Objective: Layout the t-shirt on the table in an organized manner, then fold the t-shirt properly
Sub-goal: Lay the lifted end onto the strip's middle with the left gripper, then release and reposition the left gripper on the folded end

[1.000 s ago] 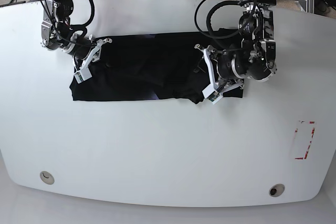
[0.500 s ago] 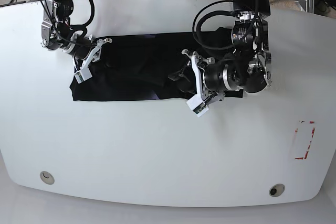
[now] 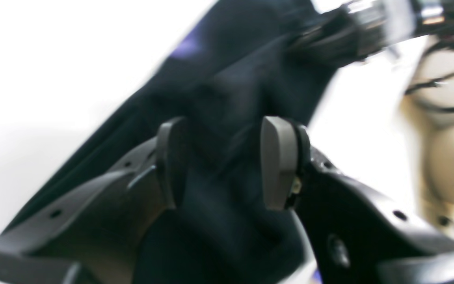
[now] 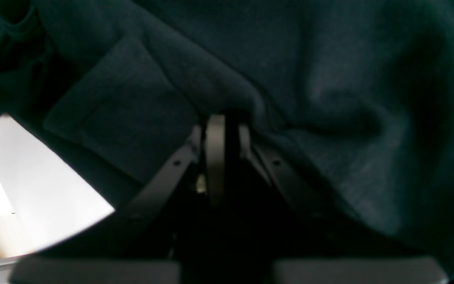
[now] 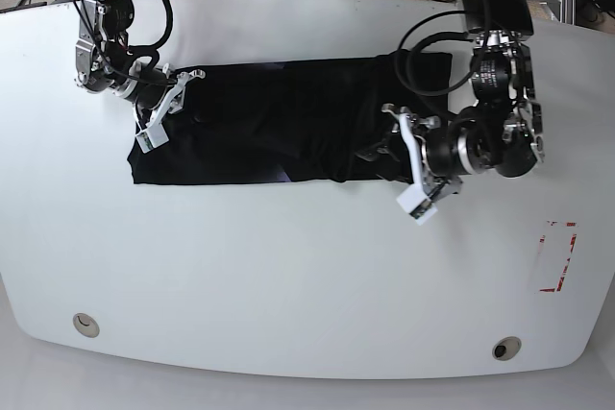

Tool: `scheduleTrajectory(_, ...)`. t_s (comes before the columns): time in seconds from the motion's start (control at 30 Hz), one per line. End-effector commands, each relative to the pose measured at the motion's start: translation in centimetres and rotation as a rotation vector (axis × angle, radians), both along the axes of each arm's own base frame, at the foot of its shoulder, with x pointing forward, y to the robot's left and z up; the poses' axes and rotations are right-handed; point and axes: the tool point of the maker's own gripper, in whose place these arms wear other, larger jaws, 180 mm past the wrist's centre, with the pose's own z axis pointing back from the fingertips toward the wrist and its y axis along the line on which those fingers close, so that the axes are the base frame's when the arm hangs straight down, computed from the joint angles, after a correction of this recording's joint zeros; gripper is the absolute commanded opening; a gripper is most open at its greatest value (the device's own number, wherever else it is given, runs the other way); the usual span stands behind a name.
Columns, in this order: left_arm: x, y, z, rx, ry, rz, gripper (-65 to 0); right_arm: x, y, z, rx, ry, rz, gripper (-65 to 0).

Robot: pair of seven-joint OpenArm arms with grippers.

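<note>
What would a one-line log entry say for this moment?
stage: laying out | t-shirt: black strip on table | right gripper: shut on t-shirt | left gripper: jaws apart, empty, above the cloth

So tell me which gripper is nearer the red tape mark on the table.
Left. The left gripper is over the t-shirt's end on the same side of the table as the red tape mark; the right gripper is at the far end.
</note>
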Motion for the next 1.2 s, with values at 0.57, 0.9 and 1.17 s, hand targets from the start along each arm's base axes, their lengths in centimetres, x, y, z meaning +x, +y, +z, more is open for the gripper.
scheduleTrajectory(0.57, -0.9, 4.5, -0.9, -0.023, -0.021, 0.123, -37.5, -2.2, -1.1, -2.2, -0.111, 0.114, 0.046, -60.6)
scheduleTrajectory(0.9, -0.4, 0.1, -1.7, 0.02, -0.102, 0.045, -37.5, -2.2, -1.1, -2.2, -0.112, 0.115, 0.046, -60.6)
scheduleTrajectory(1.17, -0.2, -2.7, -2.3, 0.075, -0.134, 0.019, -37.5, -2.2, -1.1, -2.2, -0.112, 0.115, 0.046, -60.6)
